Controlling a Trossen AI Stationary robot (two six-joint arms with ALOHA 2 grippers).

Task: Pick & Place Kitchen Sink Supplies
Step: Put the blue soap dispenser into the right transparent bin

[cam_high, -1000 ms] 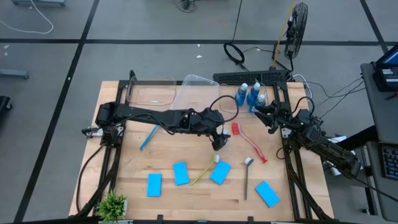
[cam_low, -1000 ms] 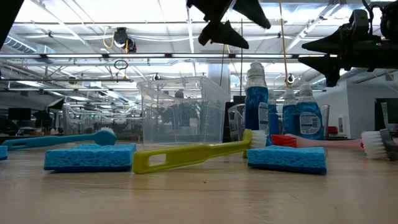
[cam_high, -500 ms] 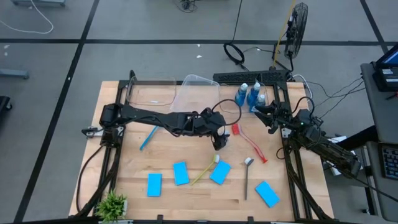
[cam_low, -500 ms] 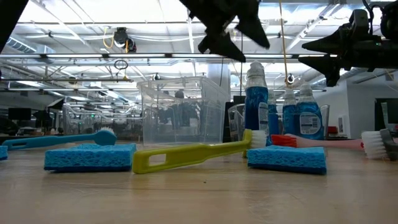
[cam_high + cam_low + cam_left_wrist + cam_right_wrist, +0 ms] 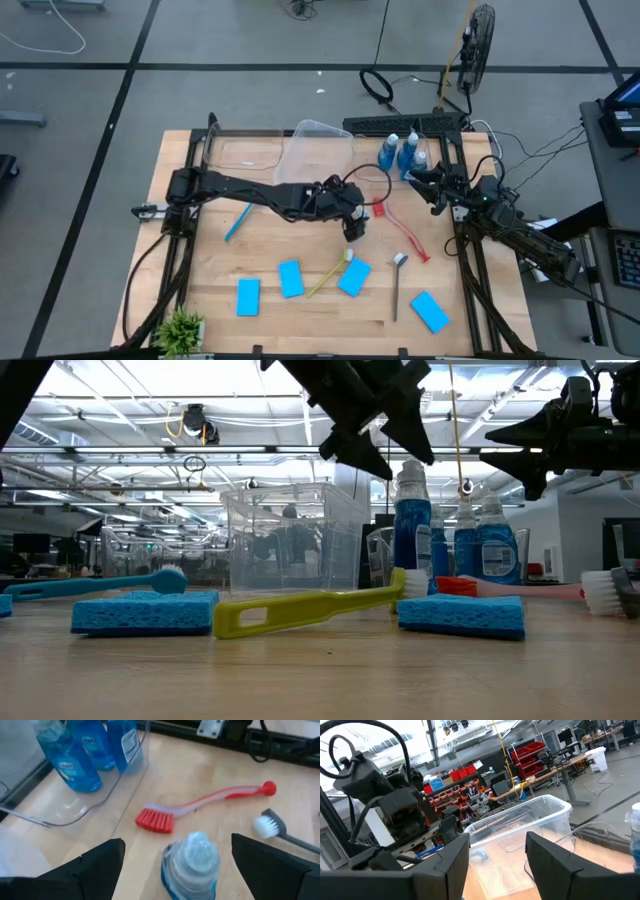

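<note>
Left gripper (image 5: 172, 865) sits spread wide in my wrist feed, one dark finger (image 5: 95, 865) on either side of a lone blue-liquid bottle (image 5: 190, 865) whose cap I am looking straight down on. Nothing is gripped; the bottle stands upright on the wooden table (image 5: 270, 240) between the fingers, and I cannot tell whether either one touches it. From overhead I see that arm stretched across the middle of the table with its gripper (image 5: 352, 222) over the same bottle (image 5: 357, 224).

Just past the bottle lies the red brush (image 5: 200, 805), bristles toward it, and beyond that the head of the grey brush (image 5: 270, 826). Three more bottles (image 5: 92, 750) stand together inside a clear tub (image 5: 100, 805) at the table's far right.

Nearer the front edge I count the yellow brush (image 5: 328, 274) lying aslant among four blue sponges: one (image 5: 248, 296) toward the left, one (image 5: 291, 278) beside it, one (image 5: 354, 277) right next to the yellow brush's head, one (image 5: 429, 311) far right. Well apart from these, the blue brush (image 5: 238, 221) lies under the left arm's reach, on the left side. A potted plant (image 5: 180, 326) sits at the front left corner.

My right gripper (image 5: 432, 185) waits above the table's right side, near the tub of bottles, fingers (image 5: 445, 865) parted and empty.
</note>
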